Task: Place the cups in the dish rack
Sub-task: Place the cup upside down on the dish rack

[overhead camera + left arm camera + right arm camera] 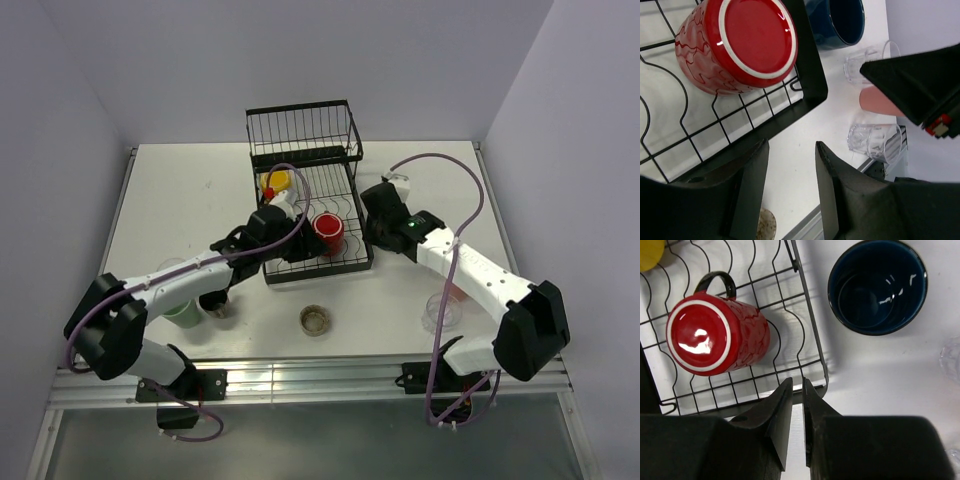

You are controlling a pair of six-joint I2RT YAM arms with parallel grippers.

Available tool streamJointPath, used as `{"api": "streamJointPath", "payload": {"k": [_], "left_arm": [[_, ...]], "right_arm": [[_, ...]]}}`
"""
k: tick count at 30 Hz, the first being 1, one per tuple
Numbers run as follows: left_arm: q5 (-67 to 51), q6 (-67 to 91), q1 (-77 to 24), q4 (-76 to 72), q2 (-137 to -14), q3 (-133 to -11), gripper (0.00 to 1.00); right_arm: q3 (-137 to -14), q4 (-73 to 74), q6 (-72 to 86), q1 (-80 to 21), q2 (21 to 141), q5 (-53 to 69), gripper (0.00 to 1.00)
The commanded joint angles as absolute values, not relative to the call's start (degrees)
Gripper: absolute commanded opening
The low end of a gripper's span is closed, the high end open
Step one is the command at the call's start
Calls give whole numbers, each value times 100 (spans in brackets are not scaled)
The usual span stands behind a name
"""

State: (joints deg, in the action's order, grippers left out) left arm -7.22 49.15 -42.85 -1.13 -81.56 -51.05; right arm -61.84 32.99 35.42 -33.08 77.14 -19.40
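Note:
The black wire dish rack [345,262] stands mid-table, its basket end at the far side. A yellow cup [277,181] and a red mug [328,231] lie in it; the red mug also shows bottom-up in the left wrist view [735,45] and the right wrist view [715,335]. My left gripper [790,150] is open and empty over the table beside the rack's front edge [790,112]. My right gripper [797,387] is shut and empty at the rack's front right corner. A navy mug [877,285] stands upright just right of the rack.
A green tumbler [183,312] stands under the left arm. A low brownish glass [315,320] sits in front of the rack. Clear glasses [875,142] and a pink tumbler [880,102] stand at the near right [443,305], under the right arm.

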Motion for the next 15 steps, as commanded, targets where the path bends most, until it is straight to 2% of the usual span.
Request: {"api": "streamJointPath", "payload": {"k": [1,7,15], "left_arm": [[-694,5089,-4324,-790,-8349,-5291,48],[-896,5133,-4342,-1055,-8885,-5466,45],[-932,5159,-4333,-1239,-9404,-5634,44]], "right_arm": [[-6038,2796,3639,-3243,7734,-1820,20],[-5845,2435,3753,-3225,8050,-1574,11],[-5713,2189,3841,-3225,8376,-1389,4]]}}
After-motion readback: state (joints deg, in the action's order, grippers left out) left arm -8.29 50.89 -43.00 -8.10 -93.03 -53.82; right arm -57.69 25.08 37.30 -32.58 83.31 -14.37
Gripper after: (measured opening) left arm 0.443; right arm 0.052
